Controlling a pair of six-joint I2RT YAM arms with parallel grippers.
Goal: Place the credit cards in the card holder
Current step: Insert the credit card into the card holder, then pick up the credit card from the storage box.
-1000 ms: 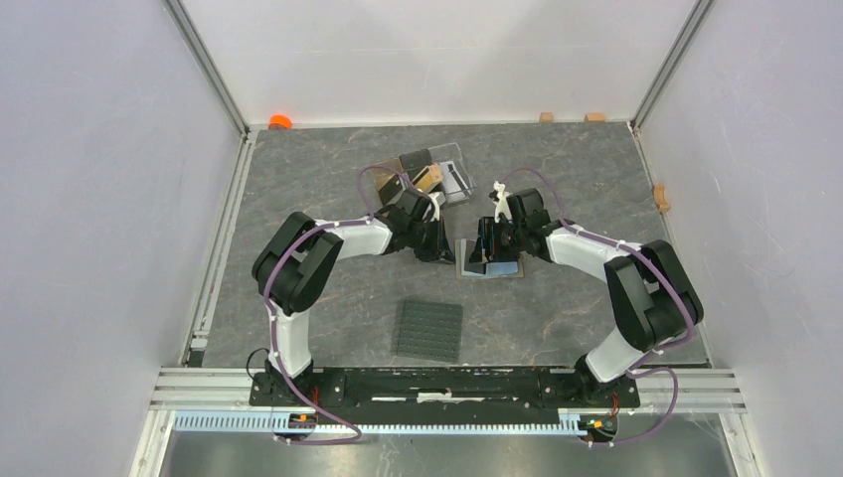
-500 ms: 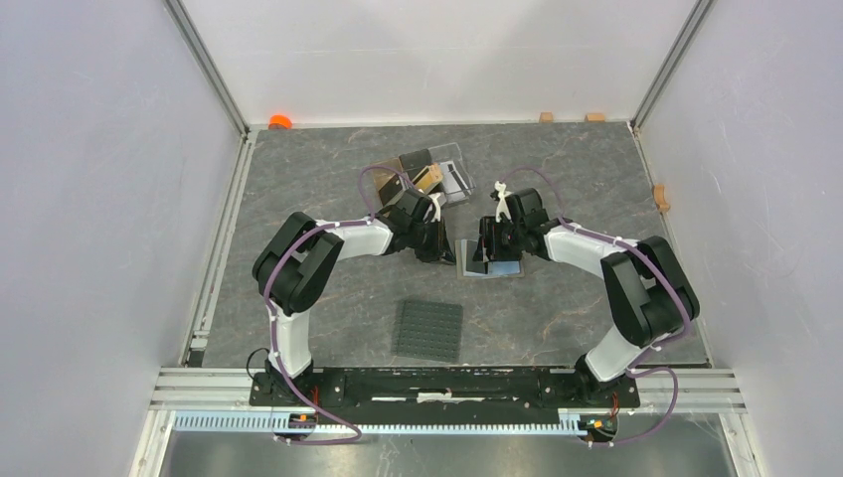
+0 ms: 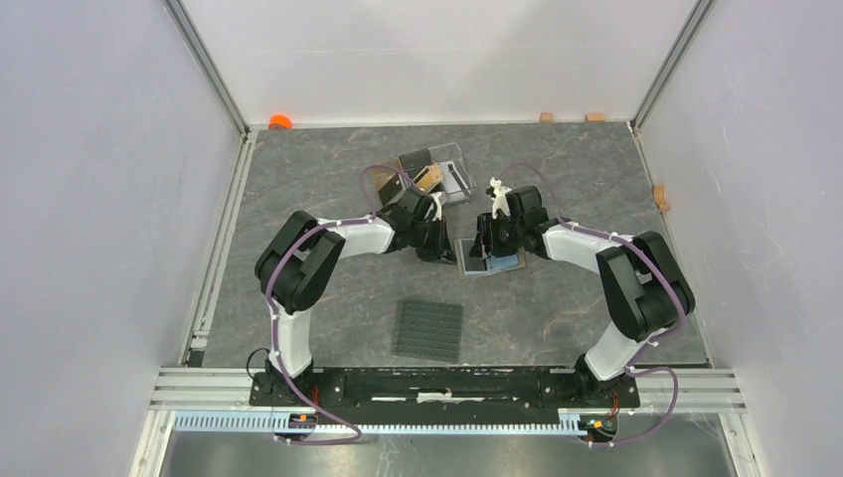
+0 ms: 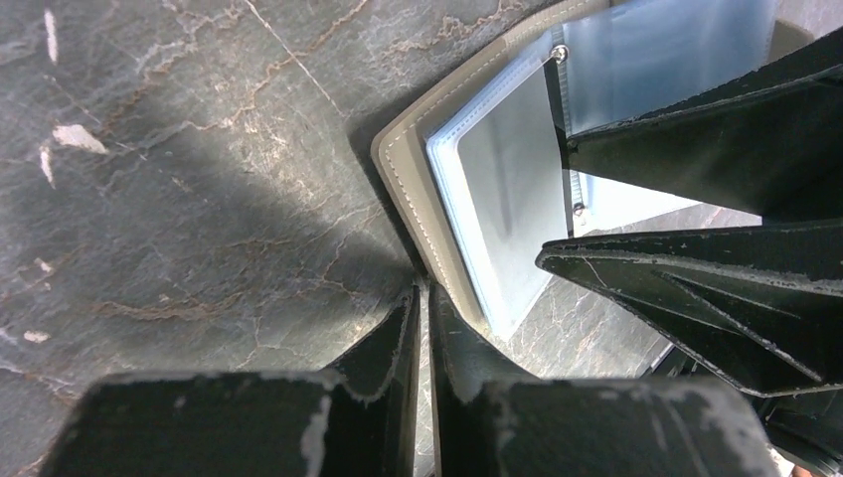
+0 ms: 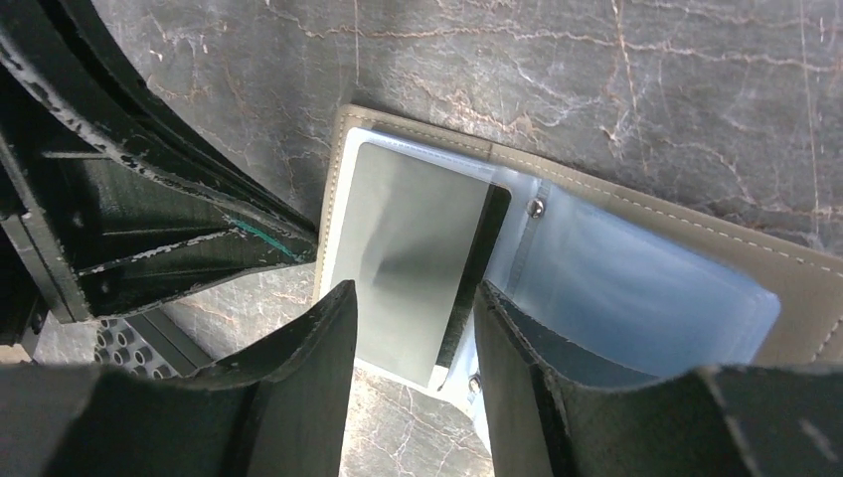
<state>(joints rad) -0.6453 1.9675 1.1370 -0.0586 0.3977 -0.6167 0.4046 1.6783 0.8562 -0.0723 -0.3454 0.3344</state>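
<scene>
Top view with both wrist views: the small flat olive-taupe folding card holder lies open on the grey marbled table, just beyond its centre, with its shiny clear bluish pockets facing up. A dark grey plastic credit card lies in the holder's 9 o'clock half, framed by the bluish edge of a pocket; you cannot tell whether it is fully seated. Your left gripper comes in from 9 o'clock with its two black fingers drawn almost together, so only a thin slit shows between them and nothing is seen in it. Its tips rest at the stitched taupe border of the holder. Your right gripper reaches in from 3 o'clock, jaws standing apart and straddling one short end of the dark grey card. You cannot tell whether the fingers touch the card's long edges. At 11 o'clock from the holder, near the left wrist, stands a clear plastic card stand holding a black card and a gold-orange card. At 7 o'clock from the holder, well apart from it and nearer the arm bases, lies a dark grey studded square mat, touched by neither gripper
</scene>
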